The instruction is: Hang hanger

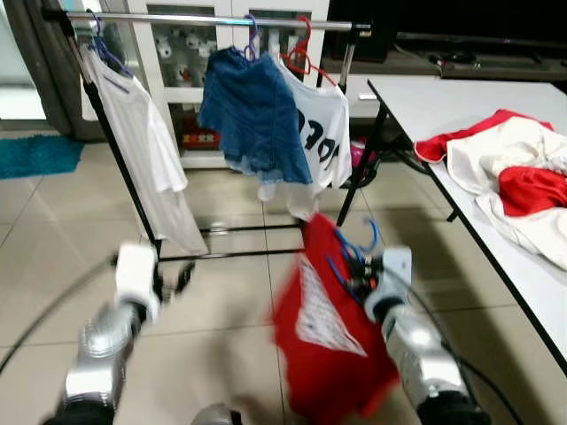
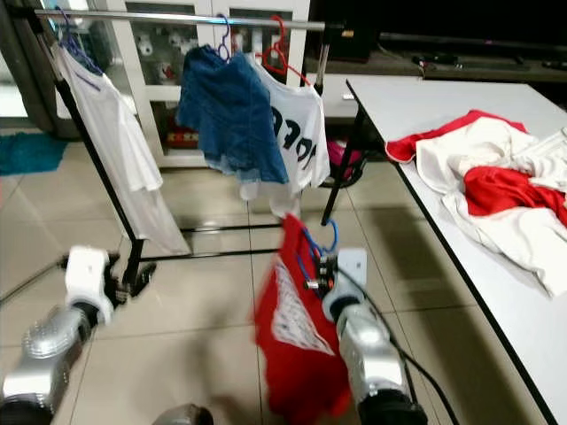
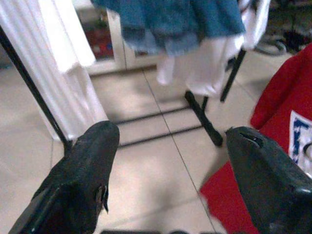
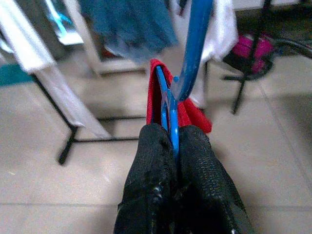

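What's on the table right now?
A heap of red and white clothes lies on the white table. Whatever sits beneath the heap is covered, and the table's far right runs out of frame.

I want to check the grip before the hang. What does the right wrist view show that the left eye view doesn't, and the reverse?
Right wrist view: the right claw shut on the blue hanger, fingers pinching its bar. Left eye view: the rail with three hung garments, the open left claw, and the table with piled clothes. Both: the red shirt on the hanger, the denim garment and the tiled floor.
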You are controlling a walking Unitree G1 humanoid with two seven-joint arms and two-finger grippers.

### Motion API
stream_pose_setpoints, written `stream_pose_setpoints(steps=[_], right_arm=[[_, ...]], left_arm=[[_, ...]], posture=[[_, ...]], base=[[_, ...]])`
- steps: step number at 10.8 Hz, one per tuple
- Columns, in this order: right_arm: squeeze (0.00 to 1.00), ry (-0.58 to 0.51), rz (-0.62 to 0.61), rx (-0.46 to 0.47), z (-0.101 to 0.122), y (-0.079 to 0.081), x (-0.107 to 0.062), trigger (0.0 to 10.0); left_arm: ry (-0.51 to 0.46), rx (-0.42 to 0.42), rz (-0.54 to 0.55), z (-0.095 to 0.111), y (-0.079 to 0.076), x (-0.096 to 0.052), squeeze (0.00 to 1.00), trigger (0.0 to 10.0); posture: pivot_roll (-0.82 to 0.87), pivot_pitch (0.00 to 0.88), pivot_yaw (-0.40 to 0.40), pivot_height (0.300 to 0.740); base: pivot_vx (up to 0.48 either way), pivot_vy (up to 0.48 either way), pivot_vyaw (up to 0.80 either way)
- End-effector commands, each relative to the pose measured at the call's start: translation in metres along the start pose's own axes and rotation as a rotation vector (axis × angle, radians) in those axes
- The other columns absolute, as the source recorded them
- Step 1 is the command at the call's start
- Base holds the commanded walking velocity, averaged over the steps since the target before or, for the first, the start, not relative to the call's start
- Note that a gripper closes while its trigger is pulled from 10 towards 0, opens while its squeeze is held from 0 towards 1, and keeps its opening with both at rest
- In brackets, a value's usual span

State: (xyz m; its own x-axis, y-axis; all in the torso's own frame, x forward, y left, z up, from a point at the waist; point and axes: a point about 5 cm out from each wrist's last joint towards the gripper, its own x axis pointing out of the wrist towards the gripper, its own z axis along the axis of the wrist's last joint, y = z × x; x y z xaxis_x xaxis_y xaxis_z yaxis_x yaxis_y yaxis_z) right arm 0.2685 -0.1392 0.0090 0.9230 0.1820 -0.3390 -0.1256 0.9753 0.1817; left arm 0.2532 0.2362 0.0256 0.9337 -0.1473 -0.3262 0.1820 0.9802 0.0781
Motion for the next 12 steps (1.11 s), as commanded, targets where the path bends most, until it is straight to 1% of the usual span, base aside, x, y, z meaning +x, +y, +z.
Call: stream_pose_setpoints(steps=[1,2,3,4,5,6,7,8,9,11,12], right_arm=[[0.0,-0.032,-0.02,-0.009,0.005,-0.001,0.003,10.0],[0.0,-0.018,-0.029,-0.015,0.003,-0.001,0.003,10.0],[0.0,-0.023,-0.012,-0.031,-0.001,0.004,0.002,10.0],[0.0,-0.038,-0.01,-0.005,0.0,0.005,0.002,10.0],[0.0,-0.083,-0.007,0.048,0.007,0.006,0.006,10.0],[0.0,-0.114,-0.014,0.062,0.015,0.004,0.009,10.0],[0.0,-0.111,0.009,0.048,0.017,0.007,0.013,10.0],[0.0,-0.1,0.038,0.05,0.018,0.012,0.016,10.0],[0.0,-0.099,0.041,0.054,0.018,0.013,0.017,10.0],[0.0,-0.091,0.064,0.126,0.015,0.016,0.018,10.0],[0.0,-0.122,0.079,0.11,0.018,0.017,0.018,10.0]], left_arm=[[-0.005,0.004,-0.012,-0.003,-0.008,0.002,0.0,10.0],[-0.012,-0.05,-0.014,-0.005,-0.012,0.003,0.0,10.0],[-0.028,-0.054,-0.07,-0.005,-0.022,0.005,0.0,10.0],[-0.05,-0.041,-0.088,-0.001,-0.025,0.005,0.0,10.0],[-0.101,-0.019,-0.099,0.005,-0.03,0.004,0.0,10.0],[-0.118,-0.015,-0.089,0.008,-0.029,0.004,0.0,10.0],[-0.095,0.012,-0.094,0.005,-0.028,0.004,0.0,10.0],[-0.091,0.019,-0.065,0.005,-0.022,0.004,0.0,10.0],[-0.088,0.02,-0.063,0.005,-0.021,0.005,0.0,10.0],[-0.083,0.024,-0.061,0.006,-0.02,0.006,0.0,10.0],[-0.097,0.053,-0.071,0.01,-0.02,0.007,0.0,10.0]], posture=[[0.0,0.0,-0.008,0.74],[0.0,0.0,-0.009,0.74],[0.0,0.0,-0.022,0.74],[0.0,0.0,-0.024,0.74],[0.01,0.0,-0.029,0.74],[0.03,0.0,-0.033,0.74],[0.03,0.0,-0.034,0.74],[0.03,0.0,-0.039,0.74],[0.03,0.0,-0.039,0.74],[0.04,0.0,-0.047,0.74],[0.04,0.0,-0.036,0.74]], base=[[0.0,0.0,0.0],[0.0,0.0,0.0],[0.0,0.0,0.0],[0.0,0.0,0.0],[0.0,0.0,0.0],[0.0,0.0,0.8],[0.247,0.0,0.8],[0.356,0.0,0.8],[0.352,0.0,0.8],[0.398,0.0,0.0],[0.401,0.0,0.0]])
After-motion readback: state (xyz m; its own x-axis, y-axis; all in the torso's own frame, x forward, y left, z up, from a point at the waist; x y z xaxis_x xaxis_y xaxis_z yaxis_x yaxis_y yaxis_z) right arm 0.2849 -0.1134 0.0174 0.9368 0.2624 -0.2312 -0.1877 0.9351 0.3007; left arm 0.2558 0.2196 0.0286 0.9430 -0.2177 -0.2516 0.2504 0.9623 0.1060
